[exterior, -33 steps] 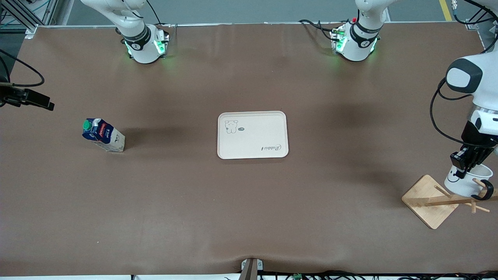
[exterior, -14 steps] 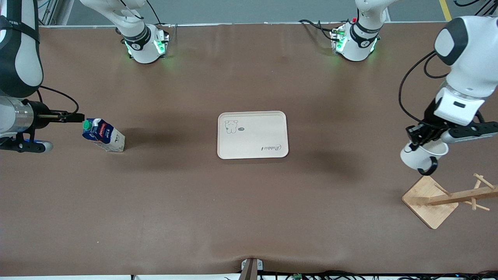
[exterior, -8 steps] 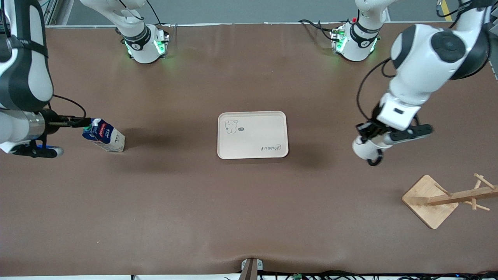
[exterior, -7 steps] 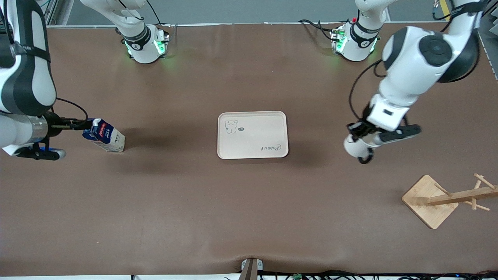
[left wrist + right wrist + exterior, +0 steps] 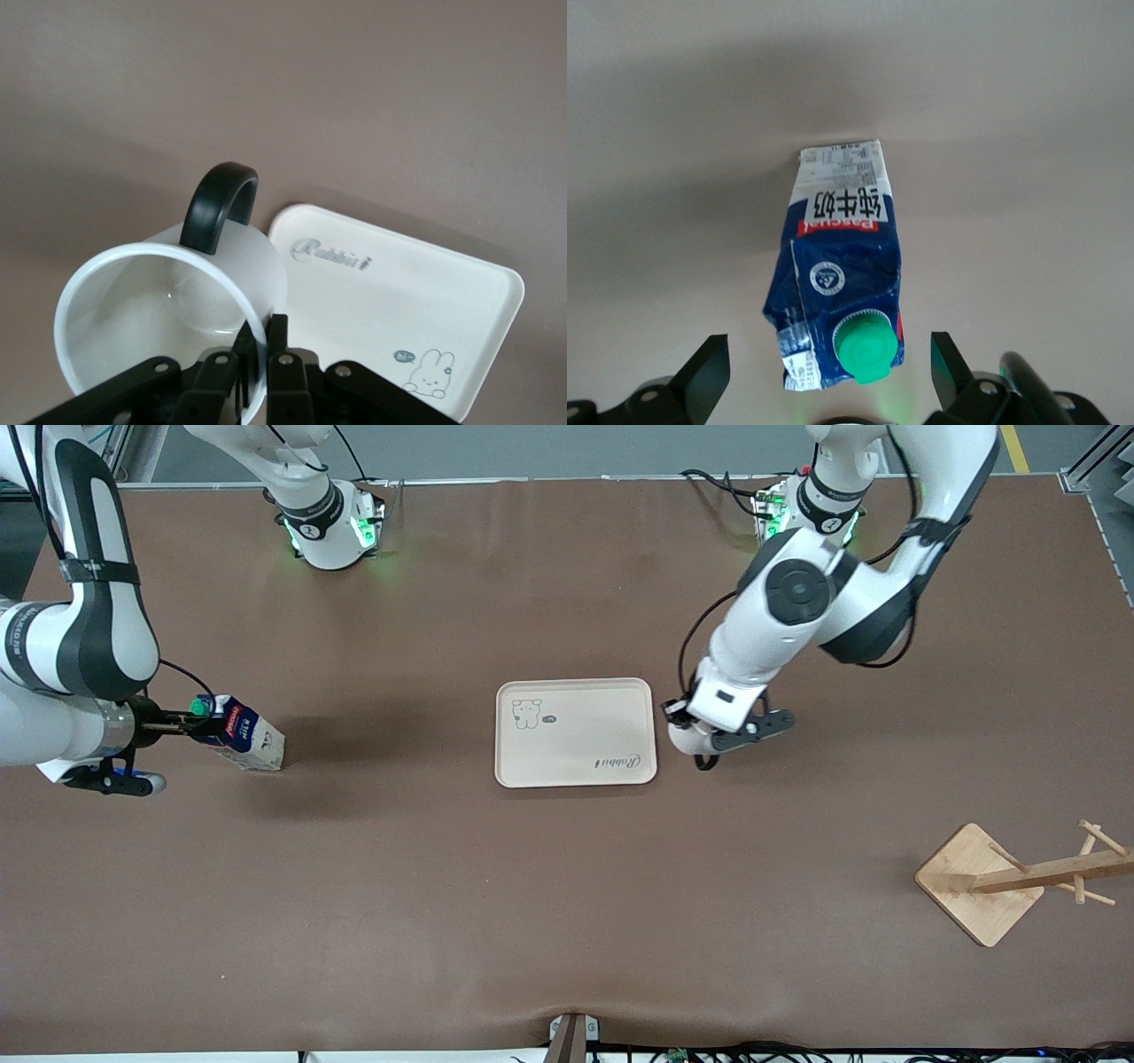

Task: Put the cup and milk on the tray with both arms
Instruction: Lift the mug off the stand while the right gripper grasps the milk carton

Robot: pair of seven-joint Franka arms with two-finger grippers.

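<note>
The white cup (image 5: 687, 739) with its black handle hangs in my left gripper (image 5: 679, 723), well above the table beside the tray's edge at the left arm's end. In the left wrist view the left gripper (image 5: 263, 347) is shut on the cup's (image 5: 159, 305) rim wall; its smiley face is hidden. The cream tray (image 5: 585, 717) lies mid-table and shows in the left wrist view (image 5: 416, 292). The dark-blue milk (image 5: 241, 735) stands leaning toward the right arm's end. My right gripper (image 5: 200, 722) is open at its green-capped top, a finger on each side of the milk (image 5: 843, 266), not touching.
A wooden rack with pegs on a square base (image 5: 979, 881) stands near the front camera at the left arm's end. The two arm bases (image 5: 330, 527) (image 5: 811, 522) stand along the table's edge farthest from the front camera.
My left arm has carried the cup from the wooden rack to beside the tray. My right gripper has come in from the table's end up to the milk's top.
</note>
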